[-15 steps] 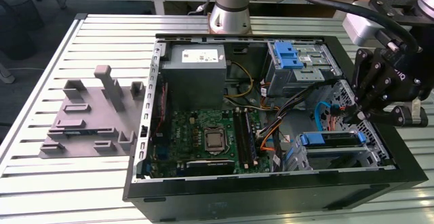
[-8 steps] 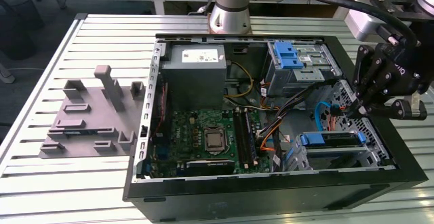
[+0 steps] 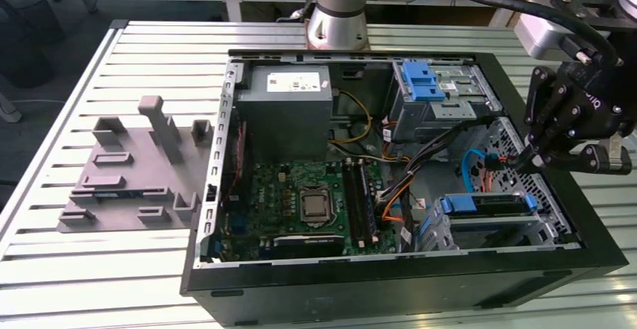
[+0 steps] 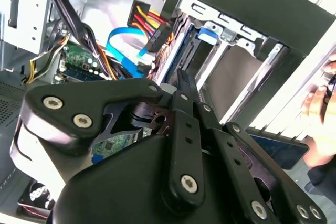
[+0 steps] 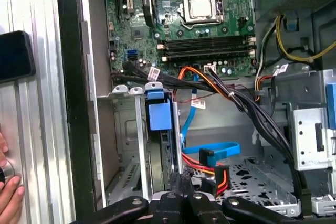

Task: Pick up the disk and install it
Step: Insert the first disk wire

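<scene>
Black steel case (image 3: 398, 284) lies open on the slatted tabletop (image 3: 119, 269), motherboard (image 3: 298, 202) exposed. The arm's tool (image 3: 527, 166) hangs over the drive cage, linkage folded narrow, nothing in it as far as I can see. The disk (image 3: 485, 204) already sits on edge in the bay, blue carrier up. Looks like the seating stage: next calls for a straight, gentle press clear of the cables (image 5: 210, 156).
</scene>
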Controlling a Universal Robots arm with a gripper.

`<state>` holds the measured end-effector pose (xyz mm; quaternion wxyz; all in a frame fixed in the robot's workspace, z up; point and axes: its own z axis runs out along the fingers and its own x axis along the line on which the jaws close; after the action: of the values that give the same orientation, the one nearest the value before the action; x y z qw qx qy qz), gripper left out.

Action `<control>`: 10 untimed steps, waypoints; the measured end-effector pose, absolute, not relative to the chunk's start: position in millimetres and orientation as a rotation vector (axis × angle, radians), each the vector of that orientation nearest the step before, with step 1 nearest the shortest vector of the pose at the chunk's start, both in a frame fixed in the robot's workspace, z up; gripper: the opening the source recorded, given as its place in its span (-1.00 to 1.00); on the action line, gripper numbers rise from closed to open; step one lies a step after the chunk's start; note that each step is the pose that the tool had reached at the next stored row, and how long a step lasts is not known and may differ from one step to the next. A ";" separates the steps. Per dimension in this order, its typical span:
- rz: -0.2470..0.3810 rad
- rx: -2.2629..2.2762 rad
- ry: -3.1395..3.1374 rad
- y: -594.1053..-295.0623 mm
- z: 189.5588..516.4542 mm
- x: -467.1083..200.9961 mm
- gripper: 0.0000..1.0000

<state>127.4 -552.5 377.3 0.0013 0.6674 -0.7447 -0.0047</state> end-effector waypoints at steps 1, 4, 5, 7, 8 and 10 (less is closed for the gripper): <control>-0.014 2.092 -2.340 -552.1 377.0 128.6 -0.79; -0.014 2.075 -2.355 -550.5 375.9 130.4 -0.79; -0.014 2.068 -2.361 -549.9 375.4 130.6 -0.79; -0.014 2.059 -2.368 -548.2 374.6 131.0 -0.79; -0.014 2.057 -2.371 -547.1 374.2 131.3 -0.79; -0.018 2.053 -2.372 -545.0 372.7 133.0 -0.79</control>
<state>133.0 -545.0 372.7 0.0023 0.6543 -0.7562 -0.0057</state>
